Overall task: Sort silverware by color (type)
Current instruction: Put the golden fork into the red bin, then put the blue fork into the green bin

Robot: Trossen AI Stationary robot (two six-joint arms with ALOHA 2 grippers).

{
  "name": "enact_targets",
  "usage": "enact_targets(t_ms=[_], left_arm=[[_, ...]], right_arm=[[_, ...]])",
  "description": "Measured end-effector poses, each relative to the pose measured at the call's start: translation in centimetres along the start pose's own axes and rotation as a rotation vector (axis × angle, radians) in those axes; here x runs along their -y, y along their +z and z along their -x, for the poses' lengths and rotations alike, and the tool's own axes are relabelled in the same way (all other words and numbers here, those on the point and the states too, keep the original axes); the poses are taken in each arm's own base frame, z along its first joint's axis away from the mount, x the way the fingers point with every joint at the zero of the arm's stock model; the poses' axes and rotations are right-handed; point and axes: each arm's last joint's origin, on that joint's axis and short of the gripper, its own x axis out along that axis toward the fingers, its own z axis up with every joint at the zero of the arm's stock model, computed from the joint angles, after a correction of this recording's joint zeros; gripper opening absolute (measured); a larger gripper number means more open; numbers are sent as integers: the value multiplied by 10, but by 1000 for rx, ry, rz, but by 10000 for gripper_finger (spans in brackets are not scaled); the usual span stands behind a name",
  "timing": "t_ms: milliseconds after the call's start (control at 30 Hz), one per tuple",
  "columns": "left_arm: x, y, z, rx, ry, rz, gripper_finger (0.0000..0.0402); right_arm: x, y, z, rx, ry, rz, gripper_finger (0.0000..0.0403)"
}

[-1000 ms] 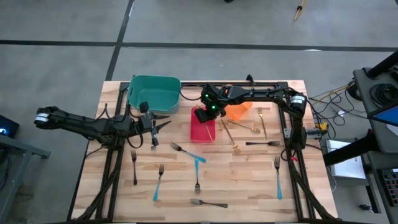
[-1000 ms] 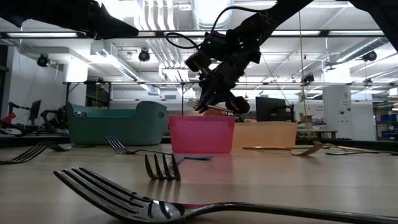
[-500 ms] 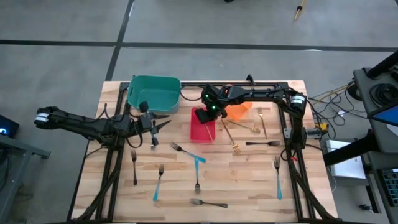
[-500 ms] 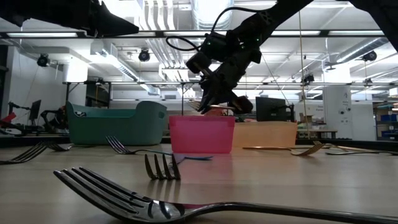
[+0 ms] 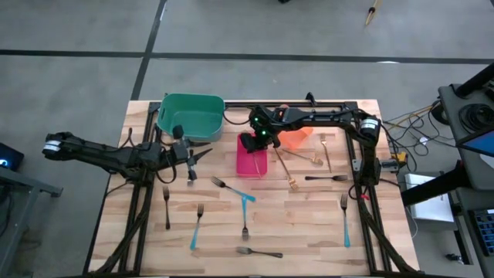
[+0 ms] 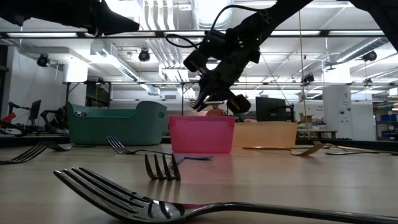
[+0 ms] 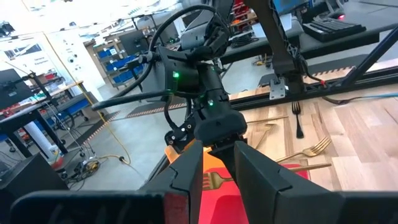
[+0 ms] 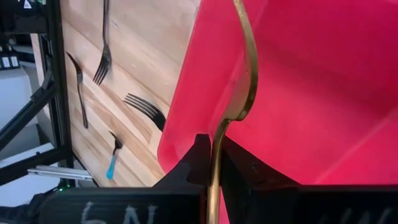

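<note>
Gold fork — pinched in right tool, lengthwise over red bin.

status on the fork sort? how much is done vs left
Done: nothing visibly sorted yet. In hand: the right gripper, above the red bin, is shut on a gold fork. Left: several gold forks beside the orange bin and the other forks spread on the table. The left gripper waits by the teal bin.

I'm pinching a gold fork in my right gripper, hanging over the red bin. The other forks are lying scattered flat on the table.
</note>
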Motion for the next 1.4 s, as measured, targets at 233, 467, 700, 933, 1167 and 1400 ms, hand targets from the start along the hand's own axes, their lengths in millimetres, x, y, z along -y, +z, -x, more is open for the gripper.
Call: enact_targets(t_ms=[233,467,700,933,1167,1400], left_arm=[[-1,4,0,33,11,20,74],[-1,4,0,34,11,28,74],[-1,4,0,34,10,29,74],[-1,4,0,34,11,29,74],[0,3,-2,28,9,27,74],[3,-1,-4,2,1,41,74]], right_arm=[[-1,-2,-2,28,-24,12,65],[-1,-2,-1,39,-30,-2,119],[-3,-2,2,40,-22,1,142],[-12,-6,16,68,3,61,144],[-24,-11,38,144,8,242,144],[-37,-25,43,202,-36,538,144]])
